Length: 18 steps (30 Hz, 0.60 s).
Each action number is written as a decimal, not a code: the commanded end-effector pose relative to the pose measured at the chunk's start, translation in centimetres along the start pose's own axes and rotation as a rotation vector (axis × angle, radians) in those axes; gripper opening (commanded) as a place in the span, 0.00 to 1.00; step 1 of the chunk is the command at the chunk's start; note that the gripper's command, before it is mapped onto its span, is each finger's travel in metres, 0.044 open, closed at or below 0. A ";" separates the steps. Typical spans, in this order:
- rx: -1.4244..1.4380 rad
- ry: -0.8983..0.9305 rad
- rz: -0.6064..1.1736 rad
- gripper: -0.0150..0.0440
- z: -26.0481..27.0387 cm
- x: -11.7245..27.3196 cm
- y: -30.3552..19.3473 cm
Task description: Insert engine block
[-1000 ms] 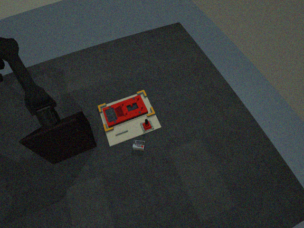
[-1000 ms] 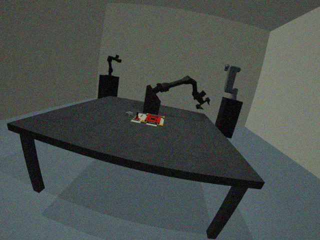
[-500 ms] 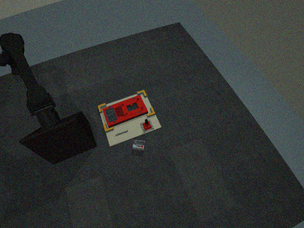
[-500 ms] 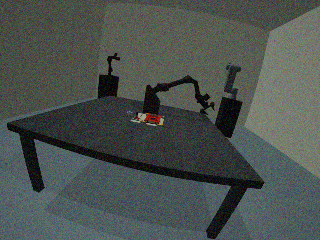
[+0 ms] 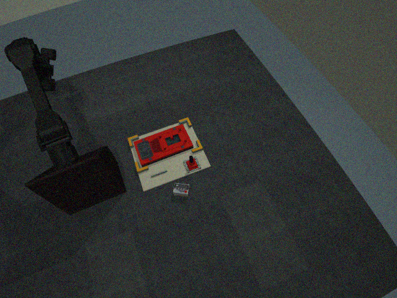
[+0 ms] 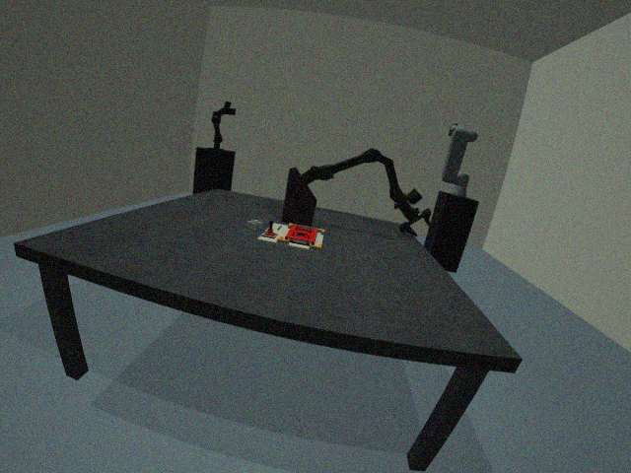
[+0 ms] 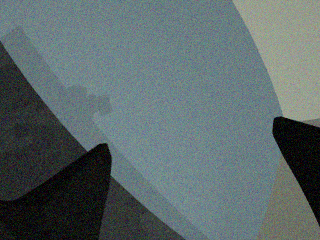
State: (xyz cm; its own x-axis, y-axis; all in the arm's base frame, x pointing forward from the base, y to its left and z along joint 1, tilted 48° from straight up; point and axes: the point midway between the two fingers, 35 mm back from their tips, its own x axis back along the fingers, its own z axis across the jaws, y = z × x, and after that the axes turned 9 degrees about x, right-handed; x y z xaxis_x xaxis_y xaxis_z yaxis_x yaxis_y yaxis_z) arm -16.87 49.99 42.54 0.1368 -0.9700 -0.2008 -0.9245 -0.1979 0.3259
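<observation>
The red car body [image 5: 169, 149] [image 6: 312, 232] lies on a white sheet between yellow corner brackets. Its opening [image 5: 173, 141] looks dark and empty, with a small red rib reaching in at one side. A small red block [image 5: 192, 166] [image 6: 269, 233] with an upright black knob, seemingly the engine block, stands on a checkered square near the sheet's corner, outside the body. My gripper [image 6: 417, 223] [image 7: 194, 139] is open and empty, out by the table's edge, far from block and body. Its fingertips are hard to make out in the top view.
A small grey-white box [image 5: 181, 189] [image 6: 254, 222] with a red dot stands just off the white sheet [image 5: 147, 184]. A thin grey strip [image 5: 159, 174] lies on the sheet. My arm's dark base [image 5: 86, 179] [image 6: 299, 203] stands beside the sheet. Other arms stand on pedestals beyond the table.
</observation>
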 end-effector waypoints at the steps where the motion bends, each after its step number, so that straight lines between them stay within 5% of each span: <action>1: -0.031 0.005 0.061 1.00 -0.5 -0.1 -3.7; 18: -0.177 0.006 0.313 1.00 -2.7 1.5 -18.0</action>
State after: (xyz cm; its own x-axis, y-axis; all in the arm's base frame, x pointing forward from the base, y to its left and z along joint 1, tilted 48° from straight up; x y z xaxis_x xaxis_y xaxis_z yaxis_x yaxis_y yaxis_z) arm -1.66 51.89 39.86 -0.1038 -0.9901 -0.0941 -0.8686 0.0442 0.4936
